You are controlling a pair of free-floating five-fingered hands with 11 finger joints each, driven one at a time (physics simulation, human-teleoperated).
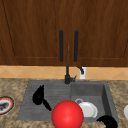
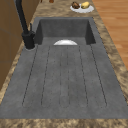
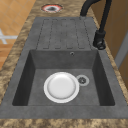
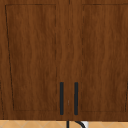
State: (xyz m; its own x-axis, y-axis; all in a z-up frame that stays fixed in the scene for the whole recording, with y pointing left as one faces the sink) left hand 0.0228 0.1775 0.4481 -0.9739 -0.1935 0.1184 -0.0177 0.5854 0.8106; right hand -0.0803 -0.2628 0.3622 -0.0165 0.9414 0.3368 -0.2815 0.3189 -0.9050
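Sink: landmark; its deep basin holds the plate.
Red ball: in the air before the sink; likely smooth and slippery, best cupped from both sides.
White plate: beside the drain (probably fragile); take it by the rim.
Left hand: over the sink's ribbed drainboard, fingers straight, holding nothing.
Right hand: at the sink's front right corner; whether its fingers are curled, I cannot tell.

A bright red ball is before the dark grey sink, where a white plate lies. The tabletop is speckled brown and tan, and the wall cabinet is dark reddish wood with black handles. Both hands are black: the left hand and the right hand.
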